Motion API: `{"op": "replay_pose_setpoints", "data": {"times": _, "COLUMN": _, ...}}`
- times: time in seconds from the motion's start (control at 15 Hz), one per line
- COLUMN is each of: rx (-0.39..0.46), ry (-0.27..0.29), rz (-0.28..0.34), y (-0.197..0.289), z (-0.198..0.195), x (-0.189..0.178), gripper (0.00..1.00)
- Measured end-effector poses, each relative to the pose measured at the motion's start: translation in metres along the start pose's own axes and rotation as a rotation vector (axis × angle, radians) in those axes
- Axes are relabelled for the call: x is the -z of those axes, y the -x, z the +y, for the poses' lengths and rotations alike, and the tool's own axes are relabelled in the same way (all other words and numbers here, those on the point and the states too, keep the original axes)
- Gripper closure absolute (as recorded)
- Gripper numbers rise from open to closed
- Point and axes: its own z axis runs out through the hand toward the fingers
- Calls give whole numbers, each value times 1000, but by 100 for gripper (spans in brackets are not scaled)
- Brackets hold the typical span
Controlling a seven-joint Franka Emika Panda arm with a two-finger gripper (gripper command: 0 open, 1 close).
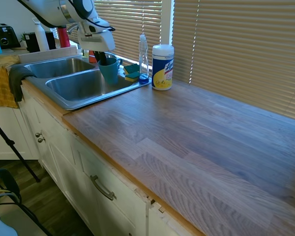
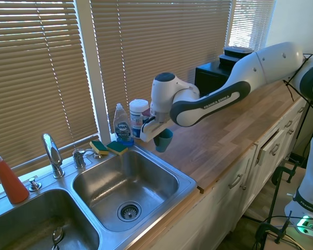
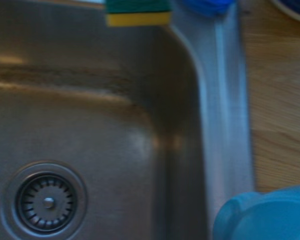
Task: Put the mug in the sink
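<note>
The teal mug (image 1: 108,72) (image 2: 163,140) hangs in the air, held at its rim by my gripper (image 1: 103,60) (image 2: 157,133), which is shut on it. It hovers over the right-hand corner of the near basin of the steel sink (image 1: 78,84) (image 2: 126,179), just inside the rim by the counter. In the wrist view the mug (image 3: 264,216) shows as a blue rim, with the basin floor and its drain (image 3: 46,202) below.
A white-and-yellow wipes canister (image 1: 162,67) (image 2: 139,117), a dish soap bottle (image 1: 143,58) (image 2: 122,125) and two green-yellow sponges (image 2: 109,147) (image 3: 138,11) stand behind the sink. The chrome faucet (image 2: 52,154) and a red spray bottle (image 2: 8,178) are at the back.
</note>
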Motion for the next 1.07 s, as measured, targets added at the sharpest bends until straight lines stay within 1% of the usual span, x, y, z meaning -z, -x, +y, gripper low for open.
{"op": "replay_pose_setpoints", "data": {"times": 0.13, "rx": 65, "ry": -25, "rz": 10, "y": 29, "z": -38, "x": -10, "gripper": 100}}
{"op": "replay_pose_setpoints", "data": {"times": 0.33, "rx": 110, "ry": -43, "rz": -1, "y": 59, "z": -83, "x": -39, "gripper": 100}}
{"op": "replay_pose_setpoints", "data": {"times": 0.47, "rx": 115, "ry": -34, "rz": -8, "y": 65, "z": -101, "x": -70, "gripper": 100}}
{"op": "replay_pose_setpoints", "data": {"times": 0.6, "rx": 85, "ry": -2, "rz": 0, "y": 51, "z": -116, "x": -100, "gripper": 100}}
{"op": "replay_pose_setpoints", "data": {"times": 0.73, "rx": 79, "ry": 5, "rz": -13, "y": 50, "z": -120, "x": -104, "gripper": 100}}
{"op": "replay_pose_setpoints", "data": {"times": 0.87, "rx": 68, "ry": 23, "rz": -33, "y": 52, "z": -118, "x": -131, "gripper": 100}}
{"op": "replay_pose_setpoints", "data": {"times": 1.07, "rx": 50, "ry": 29, "rz": -56, "y": 53, "z": -114, "x": -173, "gripper": 100}}
